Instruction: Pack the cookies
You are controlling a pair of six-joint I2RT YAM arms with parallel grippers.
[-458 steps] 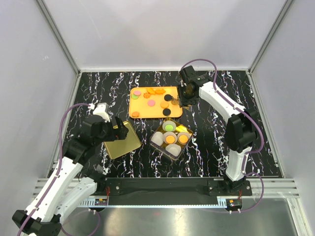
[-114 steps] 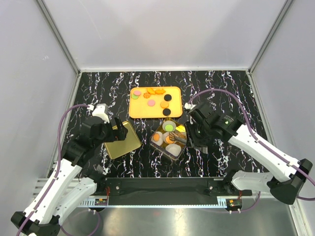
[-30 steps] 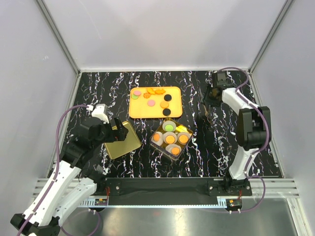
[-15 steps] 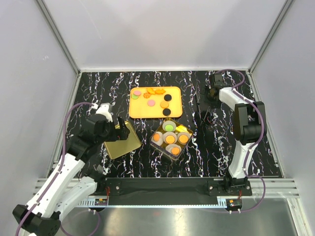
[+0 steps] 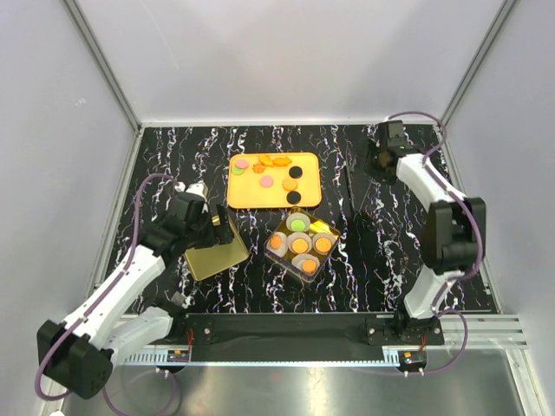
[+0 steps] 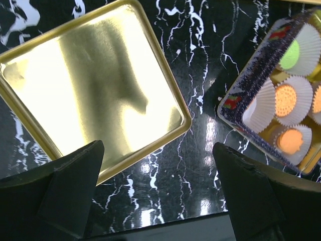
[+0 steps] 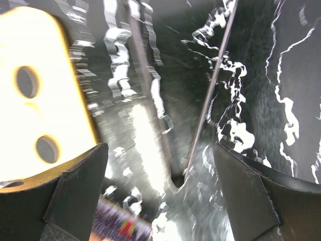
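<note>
Several cookies [image 5: 267, 181] wait on the orange tray [image 5: 251, 199], others sit in the box [image 6: 231, 103]. Your right tool [image 7: 160, 170] gapes empty, well right of the tray; bring it over one cookie and drop straight down. Your left tool [image 6: 155, 148] hovers spread, empty, above the gold lid [image 6: 95, 95].

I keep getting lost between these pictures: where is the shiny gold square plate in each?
Top external: the gold square plate lies left of centre.
Left wrist: it fills the upper left.
Right wrist: not in it.
Shared landmark: the black marbled table, in all three.
</note>
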